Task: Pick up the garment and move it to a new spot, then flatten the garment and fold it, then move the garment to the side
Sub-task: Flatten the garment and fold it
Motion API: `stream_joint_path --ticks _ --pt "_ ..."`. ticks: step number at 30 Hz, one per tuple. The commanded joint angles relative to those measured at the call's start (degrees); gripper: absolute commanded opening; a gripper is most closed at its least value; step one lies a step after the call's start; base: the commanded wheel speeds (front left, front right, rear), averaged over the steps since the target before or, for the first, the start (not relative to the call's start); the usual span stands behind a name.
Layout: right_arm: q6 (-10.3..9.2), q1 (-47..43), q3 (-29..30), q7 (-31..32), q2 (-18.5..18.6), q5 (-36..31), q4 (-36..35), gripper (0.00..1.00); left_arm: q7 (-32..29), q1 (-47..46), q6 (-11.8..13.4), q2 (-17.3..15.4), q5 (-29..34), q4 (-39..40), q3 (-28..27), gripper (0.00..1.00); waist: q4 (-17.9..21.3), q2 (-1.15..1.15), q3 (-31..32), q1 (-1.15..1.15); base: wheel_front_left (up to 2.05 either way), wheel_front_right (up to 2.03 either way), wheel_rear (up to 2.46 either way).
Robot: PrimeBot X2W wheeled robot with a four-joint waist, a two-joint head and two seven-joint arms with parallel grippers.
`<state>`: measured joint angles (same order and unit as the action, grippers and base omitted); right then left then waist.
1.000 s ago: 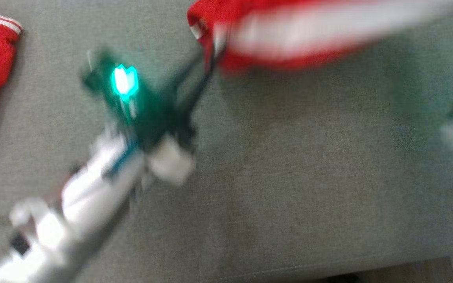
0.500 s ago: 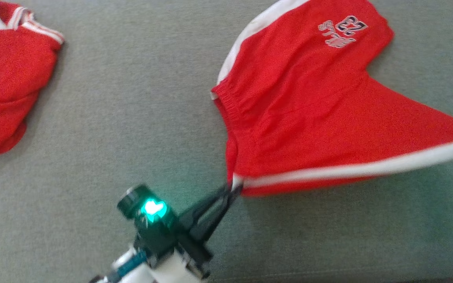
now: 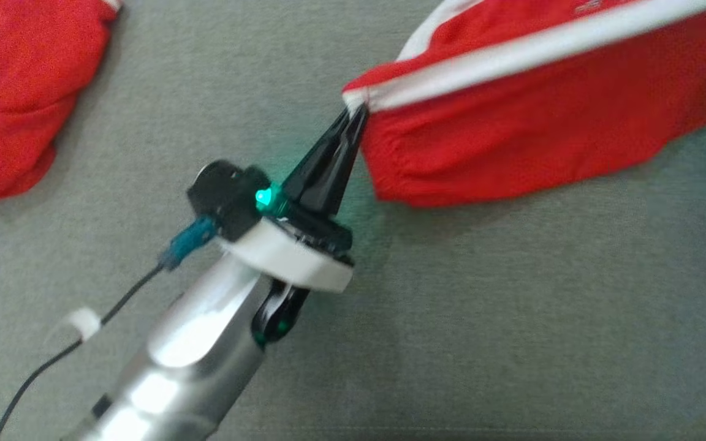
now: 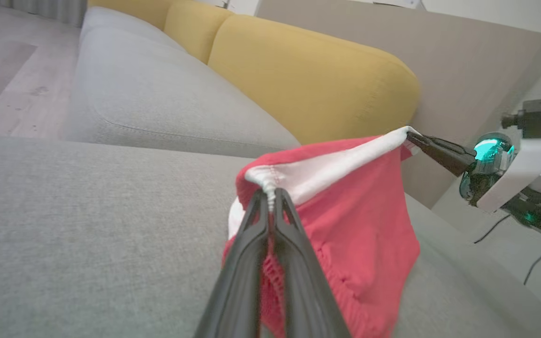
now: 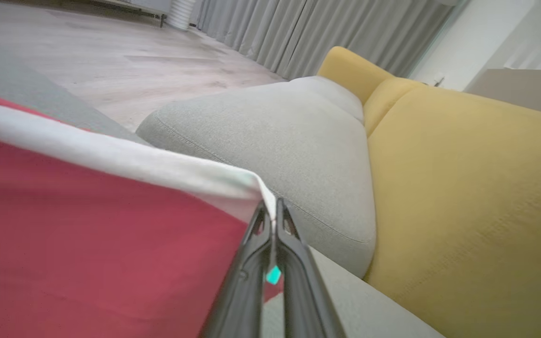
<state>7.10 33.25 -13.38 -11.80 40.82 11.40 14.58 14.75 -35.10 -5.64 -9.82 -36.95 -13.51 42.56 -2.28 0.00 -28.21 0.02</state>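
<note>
Change against the frame half a second earlier: the garment then lay spread, with its printed number face up. It now hangs as a red panel below a white stripe pulled straight along its top edge. The print is reduced to a trace at the top border of the head view. The left end effector stands higher in that view, with more of its silver forearm showing. The head camera has also shifted, so part of this is framing. The grip itself is unchanged.

End effector state:
- Left end effector: closed on the garment, its fingers pinching the gathered white corner, as confirmed in the left wrist view.
- Right end effector: closed on the garment at the opposite end of the white stripe. It is also seen from the left wrist view.

Position of the task item: the garment is stretched between the two end effectors above the grey sofa seat. Its lower part hangs to the cushion in the left wrist view.

Other items: a second red garment lies crumpled on the seat, well apart to the left. A yellow back cushion stands behind the seat. A black cable trails from the left arm.
</note>
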Motion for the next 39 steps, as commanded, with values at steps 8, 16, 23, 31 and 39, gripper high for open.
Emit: stream_joint_path --ticks 8,16,23,31,39 --pt "0.39 17.9 -14.8 -0.2 5.0 2.9 12.9 0.0 0.2 -9.2 -1.6 5.0 -0.7 -5.7 -2.8 0.0 -6.4 0.0 -6.1 -0.02 0.0 0.0 0.0" --pt "0.39 24.4 -21.9 -2.2 3.1 9.0 21.9 1.0 0.2 -8.9 -1.8 6.5 0.2 -7.0 -5.4 1.0 -7.0 0.0 -6.6 -0.02 0.0 0.0 0.0" --pt "0.39 19.3 -21.5 0.0 0.3 25.9 27.5 1.0 0.2 -3.0 0.2 6.5 10.0 -1.1 -10.3 1.0 -6.5 0.0 -4.3 -0.02 0.0 0.0 0.0" --pt "0.39 15.8 -26.0 10.7 0.5 37.8 28.9 0.66 0.2 8.2 5.3 6.8 19.4 9.2 -15.8 1.0 -8.0 0.0 -2.0 -0.02 0.0 0.0 0.0" --pt "0.39 15.6 -27.2 7.8 0.0 43.7 30.9 0.0 0.2 15.7 8.6 6.9 27.3 16.0 -18.7 1.0 -5.9 0.0 3.0 -0.02 0.0 0.0 0.0"
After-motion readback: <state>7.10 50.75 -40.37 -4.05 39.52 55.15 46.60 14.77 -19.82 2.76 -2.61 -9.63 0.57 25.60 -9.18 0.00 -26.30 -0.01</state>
